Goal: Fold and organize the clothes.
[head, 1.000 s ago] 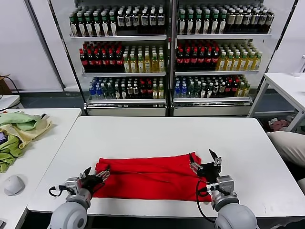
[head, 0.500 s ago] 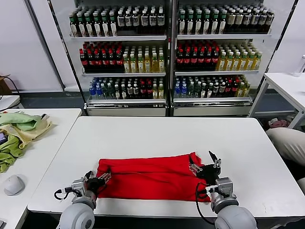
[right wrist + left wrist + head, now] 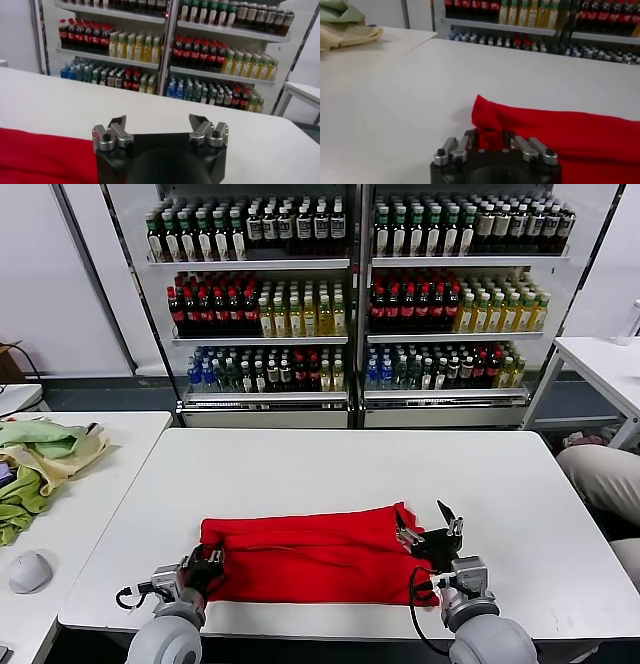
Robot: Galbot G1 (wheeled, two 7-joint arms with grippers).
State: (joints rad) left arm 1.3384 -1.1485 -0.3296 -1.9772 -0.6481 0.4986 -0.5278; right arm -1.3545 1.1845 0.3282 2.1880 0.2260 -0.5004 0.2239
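The clothes (image 3: 310, 554) lie as one long folded red band across the near part of the white table (image 3: 350, 464). My left gripper (image 3: 205, 562) is at the band's left end, fingers closed in on a bunched corner of the red cloth (image 3: 487, 125); that corner sits pinched between the jaws of my left gripper (image 3: 489, 137). My right gripper (image 3: 432, 529) hovers at the band's right end with its fingers (image 3: 116, 125) spread wide and nothing between them. Red cloth (image 3: 40, 155) shows beside the right gripper (image 3: 159, 124).
A side table at the left carries pale green and yellowish cloths (image 3: 40, 454) and a grey mouse (image 3: 28, 569). Shelves of bottles (image 3: 350, 304) stand behind. Another white table (image 3: 600, 359) and a person's leg (image 3: 605, 484) are at the right.
My left gripper has pushed in against the left end of the red cloth and closed its fingers on the corner. The right gripper has stayed where it was, open.
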